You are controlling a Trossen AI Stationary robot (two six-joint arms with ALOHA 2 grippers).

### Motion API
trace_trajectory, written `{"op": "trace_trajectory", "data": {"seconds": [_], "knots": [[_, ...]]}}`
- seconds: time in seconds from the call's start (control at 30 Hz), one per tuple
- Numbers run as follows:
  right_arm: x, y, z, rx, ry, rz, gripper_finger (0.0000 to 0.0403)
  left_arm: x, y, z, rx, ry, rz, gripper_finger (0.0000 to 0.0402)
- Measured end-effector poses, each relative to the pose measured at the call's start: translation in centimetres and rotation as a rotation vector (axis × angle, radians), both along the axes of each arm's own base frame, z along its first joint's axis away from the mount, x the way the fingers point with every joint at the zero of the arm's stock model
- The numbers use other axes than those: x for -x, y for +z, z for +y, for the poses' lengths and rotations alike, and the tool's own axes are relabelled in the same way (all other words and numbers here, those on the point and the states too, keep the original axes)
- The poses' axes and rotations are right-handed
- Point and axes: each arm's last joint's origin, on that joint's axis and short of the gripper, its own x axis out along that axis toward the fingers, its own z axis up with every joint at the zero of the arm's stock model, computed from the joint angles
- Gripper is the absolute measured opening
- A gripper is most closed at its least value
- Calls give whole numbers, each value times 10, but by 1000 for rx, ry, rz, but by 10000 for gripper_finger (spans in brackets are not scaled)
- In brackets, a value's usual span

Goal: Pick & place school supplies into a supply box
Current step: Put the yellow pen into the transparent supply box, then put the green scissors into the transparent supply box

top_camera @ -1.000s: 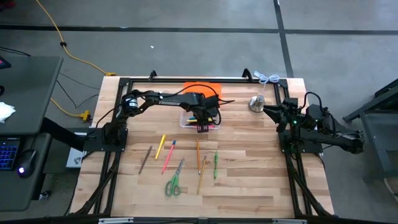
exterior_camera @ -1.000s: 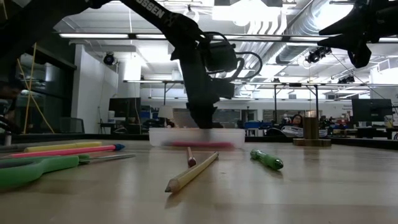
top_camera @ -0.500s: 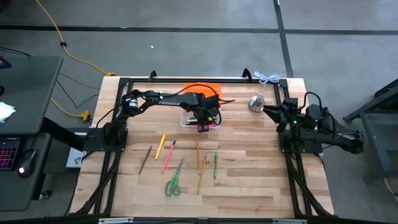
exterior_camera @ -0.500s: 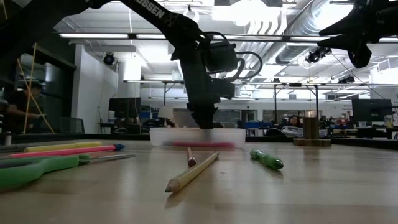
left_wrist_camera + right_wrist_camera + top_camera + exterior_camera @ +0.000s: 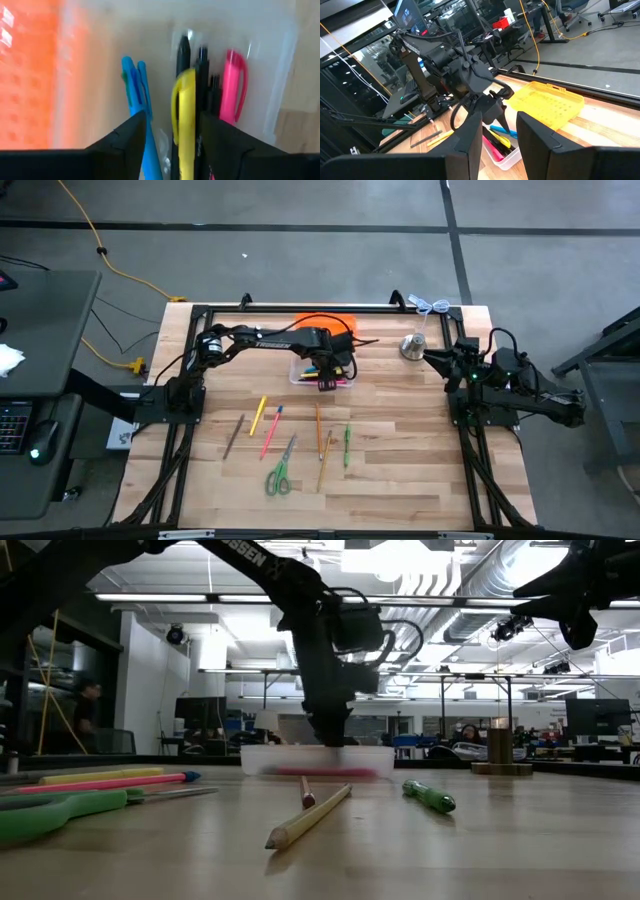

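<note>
A: Nearest, lower centre of the high view: scissors (image 5: 279,476) and loose pencils (image 5: 322,442), long axes running up-frame.
B: Beyond them the left gripper (image 5: 327,383), jaws spread and empty, hangs over the supply box (image 5: 320,372). Right gripper (image 5: 436,360), half-parted, is farther off.

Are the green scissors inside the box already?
No, the green scissors lie on the table, far from the box.

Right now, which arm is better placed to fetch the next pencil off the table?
Left. Its gripper hangs open over the clear plastic supply box, just behind the loose orange pencil. The right gripper waits by the table's far right edge.
</note>
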Motion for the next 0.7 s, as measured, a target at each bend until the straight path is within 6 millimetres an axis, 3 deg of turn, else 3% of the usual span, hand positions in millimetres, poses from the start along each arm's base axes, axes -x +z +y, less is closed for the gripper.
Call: {"op": "trace_trajectory", "data": {"seconds": [0.27,0.7], "knots": [[0,0,0,0,1,0,98,-7,23,3,-39,-4,-34,237],[0,0,0,0,1,0,99,18,68,0,-41,148,232,222]]}}
